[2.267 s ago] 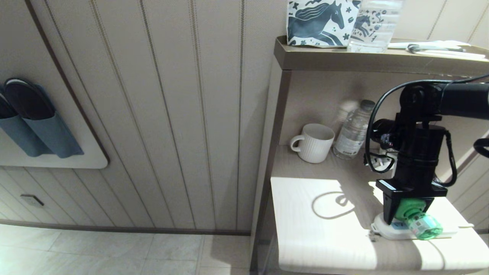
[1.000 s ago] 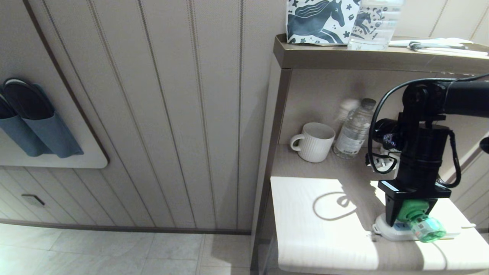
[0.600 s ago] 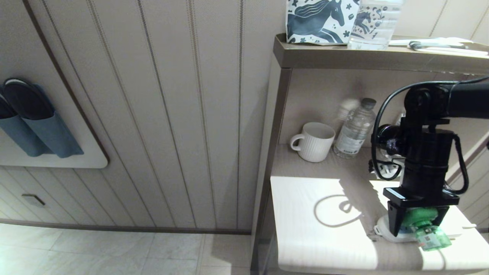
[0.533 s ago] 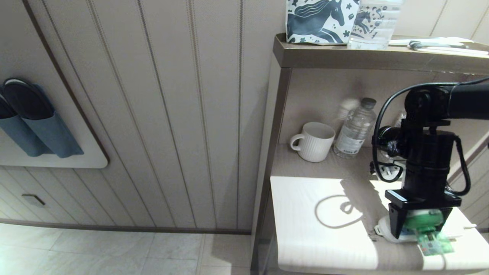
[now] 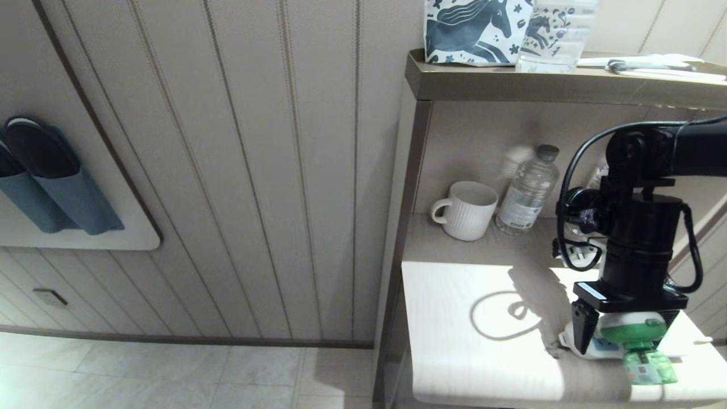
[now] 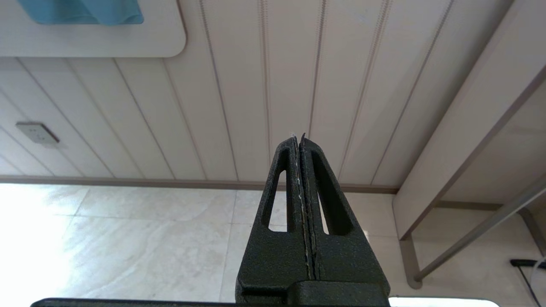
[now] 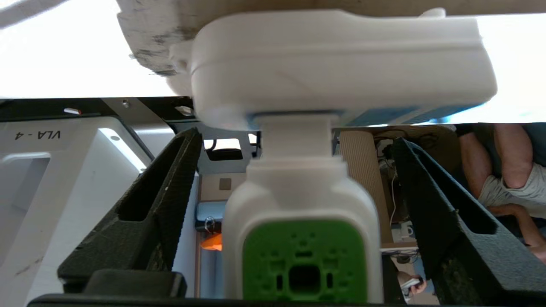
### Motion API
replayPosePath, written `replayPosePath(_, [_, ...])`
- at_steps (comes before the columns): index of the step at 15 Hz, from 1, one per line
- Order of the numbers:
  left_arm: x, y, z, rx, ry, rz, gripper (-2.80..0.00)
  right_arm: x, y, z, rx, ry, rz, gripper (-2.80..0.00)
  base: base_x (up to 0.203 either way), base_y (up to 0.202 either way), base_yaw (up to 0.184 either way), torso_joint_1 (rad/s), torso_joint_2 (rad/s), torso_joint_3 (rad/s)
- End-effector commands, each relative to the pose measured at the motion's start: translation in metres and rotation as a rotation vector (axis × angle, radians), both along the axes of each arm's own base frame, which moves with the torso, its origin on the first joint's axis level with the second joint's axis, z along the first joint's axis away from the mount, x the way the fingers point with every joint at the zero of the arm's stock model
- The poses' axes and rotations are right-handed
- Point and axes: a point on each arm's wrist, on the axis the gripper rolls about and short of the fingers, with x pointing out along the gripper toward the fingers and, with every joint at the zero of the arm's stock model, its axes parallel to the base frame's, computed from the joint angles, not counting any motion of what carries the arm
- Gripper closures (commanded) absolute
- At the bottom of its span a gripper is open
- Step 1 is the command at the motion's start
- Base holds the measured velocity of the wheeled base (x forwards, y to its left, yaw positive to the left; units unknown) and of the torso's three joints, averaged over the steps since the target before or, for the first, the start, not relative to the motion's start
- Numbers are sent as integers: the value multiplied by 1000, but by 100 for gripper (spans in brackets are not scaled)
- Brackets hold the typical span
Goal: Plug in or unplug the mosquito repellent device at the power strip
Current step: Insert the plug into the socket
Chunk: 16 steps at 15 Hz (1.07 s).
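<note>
The power strip (image 5: 564, 342) lies near the front right edge of the lower shelf (image 5: 454, 318). The mosquito repellent device (image 5: 631, 330) stands plugged into it, its green bottle hanging toward the shelf's front edge. My right gripper (image 5: 625, 338) points down at a slant over it and is open, one finger on each side of the white and green head with a gap to each. In the right wrist view the device (image 7: 303, 256) joins the power strip (image 7: 341, 64) by a white neck between the spread gripper (image 7: 295, 138). My left gripper (image 6: 300, 136) is shut and empty, parked above the floor.
A white mug (image 5: 466, 211) and a clear water bottle (image 5: 525, 193) stand at the back of the lower shelf. The upper shelf carries a horse-print bag (image 5: 477, 31) and a large bottle (image 5: 559, 34). Slippers (image 5: 40, 176) hang on the wall at left.
My right arm moved right with the device. The bottle swung from pointing right to hanging toward the front edge. The fingers have come off the green head and stand apart.
</note>
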Motion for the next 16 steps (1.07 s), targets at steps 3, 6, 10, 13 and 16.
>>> replayPosePath(3, [0,0,0,0,1,1,0,-6,1,9,-1,-6,4,-280,0,0,0,0,0,0])
replayPosePath(6, [0,0,0,0,1,0,0,-5,1,12,0,-21,4,-280,0,0,0,0,0,0])
replayPosePath(10, [0,0,0,0,1,-1,0,1,2,22,3,-88,-17,-280,0,0,0,0,0,0])
replayPosePath(13, [0,0,0,0,1,1,0,6,6,28,1,-134,-41,-280,0,0,0,0,0,0])
replayPosePath(16, [0,0,0,0,1,1,0,-3,13,45,3,-196,-42,-280,0,0,0,0,0,0])
